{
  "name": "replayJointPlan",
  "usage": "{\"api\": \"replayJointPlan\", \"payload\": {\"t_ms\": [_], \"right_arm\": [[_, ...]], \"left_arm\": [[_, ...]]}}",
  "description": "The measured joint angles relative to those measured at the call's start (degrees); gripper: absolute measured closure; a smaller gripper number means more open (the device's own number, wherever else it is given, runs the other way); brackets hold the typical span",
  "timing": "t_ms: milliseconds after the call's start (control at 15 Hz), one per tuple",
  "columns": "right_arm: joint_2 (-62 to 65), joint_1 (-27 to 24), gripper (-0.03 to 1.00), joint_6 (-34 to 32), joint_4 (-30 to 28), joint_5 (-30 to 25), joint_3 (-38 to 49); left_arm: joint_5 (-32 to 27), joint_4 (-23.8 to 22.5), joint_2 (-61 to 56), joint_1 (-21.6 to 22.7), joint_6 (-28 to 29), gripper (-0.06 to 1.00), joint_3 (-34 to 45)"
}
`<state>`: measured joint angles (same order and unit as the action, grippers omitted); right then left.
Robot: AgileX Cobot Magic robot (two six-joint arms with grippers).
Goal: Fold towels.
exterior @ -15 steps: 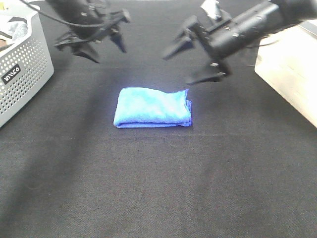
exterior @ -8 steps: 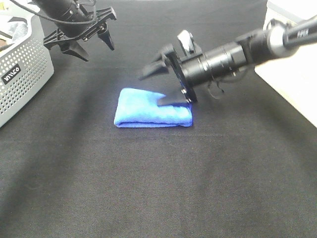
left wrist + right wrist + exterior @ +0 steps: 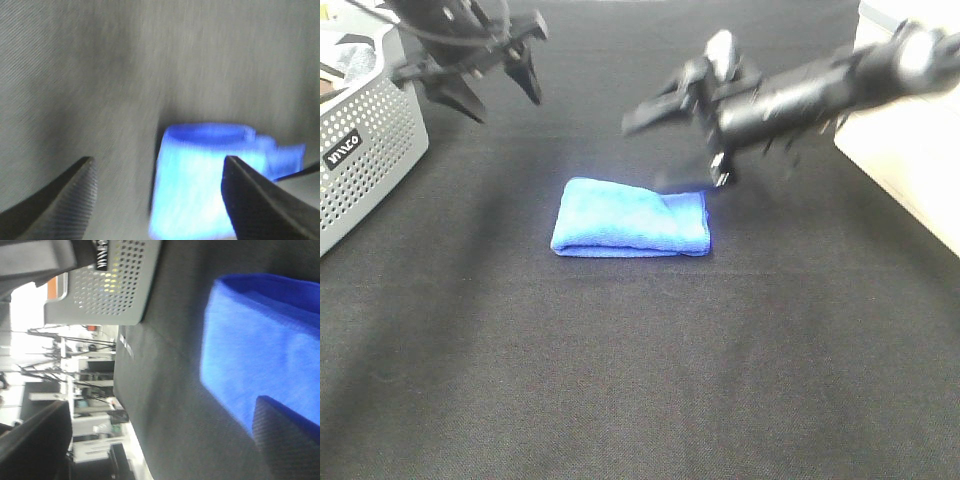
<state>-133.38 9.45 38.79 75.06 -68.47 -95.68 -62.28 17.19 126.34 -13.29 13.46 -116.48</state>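
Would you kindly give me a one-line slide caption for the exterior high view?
Folded blue towel on black table; open right gripper at its far right corner, open left gripper raised near grey basket.

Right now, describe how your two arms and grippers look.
Both arms are matte black. The left gripper has pointed, tapering fingers with finely ribbed inner faces, and a thin black cable loops above it. The right gripper sits on a cylindrical black forearm carrying a small white block.
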Motion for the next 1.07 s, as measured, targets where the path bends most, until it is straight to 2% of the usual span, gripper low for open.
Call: {"api": "replayJointPlan", "payload": {"t_ms": [133,200,267,467,533,733,867,1067], "right_arm": [[5.8,-0.1,0.05,-4.8,-8.2,-0.3,0.0],[8.5,-0.1,0.05,-7.6,-13.1,-0.4,0.0],[8.5,-0.1,0.05,-7.6,-13.1,-0.4,0.0],[16.2,-0.1,0.05,-15.8,-26.2,-0.3,0.0],[20.3,-0.1,0.05,-19.9,-33.3,-0.5,0.0],[28.6,0.5,0.05,-26.0,-46.2,-0.6,0.3],[35.5,0.9,0.05,-28.0,-51.6,-0.7,3.7],[47.7,0.9,0.05,-28.8,-55.6,-0.7,13.7]], "left_arm": [[-2.5,-2.6,-3.8,-0.6,-0.2,0.27,0.0],[-3.8,-5.7,-5.6,-1.4,-0.2,0.27,0.0],[-3.8,-5.7,-5.6,-1.4,-0.2,0.27,0.0],[-6.9,-16.7,-11.3,-5.4,-0.2,0.27,1.9],[-6.9,-20.5,-15.4,-6.9,-0.2,0.27,5.5],[-7.1,-22.2,-25.3,-8.0,0.5,0.27,17.9],[-6.9,-22.2,-34.8,-8.0,1.8,0.27,29.7],[-3.9,-20.7,-52.4,-8.0,3.1,0.27,45.0]]}}
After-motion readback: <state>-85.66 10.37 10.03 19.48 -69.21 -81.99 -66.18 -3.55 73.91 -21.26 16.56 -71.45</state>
